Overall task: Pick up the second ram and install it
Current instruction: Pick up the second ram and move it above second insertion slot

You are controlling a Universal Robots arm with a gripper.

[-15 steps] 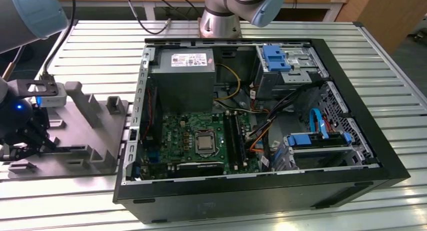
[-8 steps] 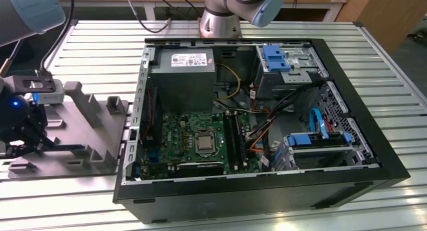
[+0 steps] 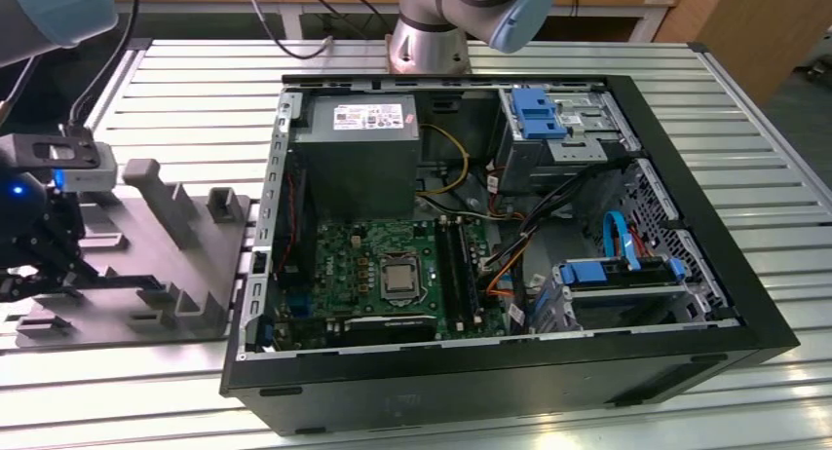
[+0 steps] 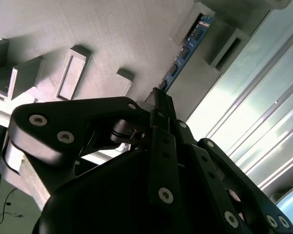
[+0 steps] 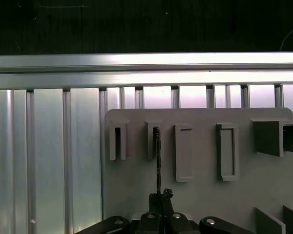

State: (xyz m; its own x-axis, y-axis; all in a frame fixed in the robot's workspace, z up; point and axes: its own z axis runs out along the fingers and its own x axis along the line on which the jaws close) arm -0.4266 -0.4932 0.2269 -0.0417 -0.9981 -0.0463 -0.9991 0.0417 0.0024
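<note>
The second ram is a thin bluish-green stick held on edge just above a narrow slot of the grey holder plate. In the first wrist view the ram appears edge-on as a dark line running from its slot to my fingertips. My gripper has its black fingers drawn together on the near end of the stick, which is already raised out of its slot, low over the plate. In the exterior view the gripper hangs over the holder plate at the exterior view's left, apart from the open computer case.
The case lies open with the green motherboard, its long black memory slots, a grey power supply and blue drive brackets. Raised grey blocks stand on the holder plate. All rests on a ribbed metal table.
</note>
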